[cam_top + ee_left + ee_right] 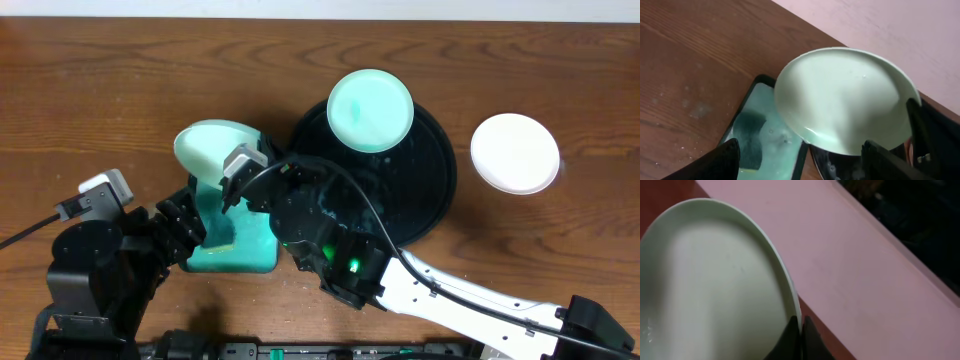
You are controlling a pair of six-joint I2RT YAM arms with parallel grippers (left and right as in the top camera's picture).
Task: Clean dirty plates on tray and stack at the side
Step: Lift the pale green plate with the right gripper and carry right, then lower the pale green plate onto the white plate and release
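Observation:
My right gripper [243, 165] is shut on the rim of a pale mint plate [213, 146] and holds it tilted above the teal rectangular tray. In the right wrist view the fingers [799, 330] pinch the plate's edge [715, 280]. The left wrist view shows the held plate [845, 100] with wet drops on it. My left gripper [200, 228] is open, its fingers [802, 162] spread below the plate over the teal tray. A second mint plate [370, 110] with teal smears sits on the black tray [435, 190]. A white plate [515, 152] lies on the table to the right.
The teal rectangular tray [255, 255] holds soapy water and a dark sponge [750, 136], and touches the black tray's left side. My left arm is at the front left of the wooden table [100, 90], and my right arm reaches across from the front right.

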